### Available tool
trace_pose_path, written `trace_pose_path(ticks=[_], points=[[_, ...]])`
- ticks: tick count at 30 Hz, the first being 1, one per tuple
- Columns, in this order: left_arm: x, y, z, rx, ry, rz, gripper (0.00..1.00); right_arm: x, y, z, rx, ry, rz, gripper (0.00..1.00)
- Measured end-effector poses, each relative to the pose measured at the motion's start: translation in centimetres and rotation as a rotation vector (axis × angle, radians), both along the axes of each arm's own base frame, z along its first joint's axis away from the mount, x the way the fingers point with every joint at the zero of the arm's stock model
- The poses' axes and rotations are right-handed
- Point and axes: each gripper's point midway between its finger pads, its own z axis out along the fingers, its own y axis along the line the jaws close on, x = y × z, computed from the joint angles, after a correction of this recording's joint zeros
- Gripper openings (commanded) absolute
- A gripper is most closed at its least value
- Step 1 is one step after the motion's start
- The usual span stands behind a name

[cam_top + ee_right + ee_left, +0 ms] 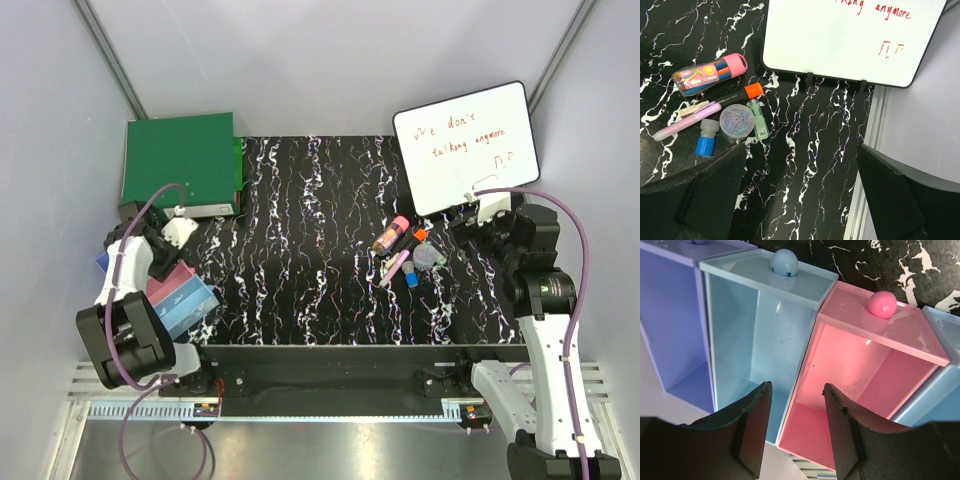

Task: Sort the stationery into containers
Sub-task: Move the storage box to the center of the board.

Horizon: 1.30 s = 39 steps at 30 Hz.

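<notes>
A: Right now your right pincer hangs with its jaws spread wide and nothing between them, over the black marbled table.

B: And the stationery?

A: It lies up and left of the finger at the lower left of the frame. The blue piece is nearest, just beside the round disc. The green stick is on the disc's other side. The pink marker, orange-capped marker and pink-capped tube lie above them. The white board fills the top.

B: Your left pincer has its jaws partly apart, clamped on nothing. The wall shared by the light blue bin and pink bin runs up between them, with the purple bin at upper left.
</notes>
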Motion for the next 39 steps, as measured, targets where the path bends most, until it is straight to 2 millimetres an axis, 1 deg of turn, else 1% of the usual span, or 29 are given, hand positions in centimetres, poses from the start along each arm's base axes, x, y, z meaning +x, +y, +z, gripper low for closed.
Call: trace_pose_path(ticks=[3,6,7,8,9,10,11,13,15,26,29,33,39], points=[[0.1,0.1,-0.6,-0.010,0.018,-0.020,0.50,0.0,0.0,-0.1,0.000,0.003,0.000,1.00],[0.2,0.2,-1.2,-0.017,0.030,-0.038,0.46,0.0,0.0,-0.1,0.002,0.004,-0.001,1.00],[0.3,0.2,-1.4,-0.020,0.035,-0.042,0.43,0.0,0.0,-0.1,0.002,0.005,-0.001,1.00],[0.3,0.2,-1.7,-0.024,0.041,-0.049,0.36,0.0,0.0,-0.1,0.002,0.006,-0.001,1.00],[0.3,0.2,-2.0,-0.028,0.048,-0.052,0.34,0.0,0.0,-0.1,0.003,0.006,-0.002,1.00],[0.3,0.2,-2.3,-0.031,0.057,-0.059,0.29,0.1,0.0,-0.2,0.004,0.007,-0.002,1.00],[0.2,0.1,-2.8,-0.036,0.070,-0.066,0.21,0.1,0.0,-0.2,0.005,0.008,-0.003,1.00],[0.4,0.3,-3.5,-0.033,0.087,-0.086,0.12,0.1,0.0,-0.2,0.007,0.008,-0.004,1.00],[0.5,0.3,-3.8,-0.030,0.095,-0.103,0.00,0.1,0.0,-0.2,0.008,0.009,-0.004,1.00],[0.5,0.1,-3.8,-0.027,0.117,-0.186,0.00,0.3,0.1,-0.3,0.021,0.021,-0.010,1.00],[0.6,-0.6,-3.7,-0.021,0.117,-0.220,0.00,0.5,0.1,-0.4,0.030,0.029,-0.014,1.00],[1.2,-2.8,-3.7,-0.012,0.116,-0.305,0.00,0.6,0.2,-0.6,0.038,0.036,-0.017,1.00],[2.1,-7.8,-3.7,-0.010,0.121,-0.468,0.00,0.6,0.2,-0.6,0.038,0.036,-0.017,1.00]])
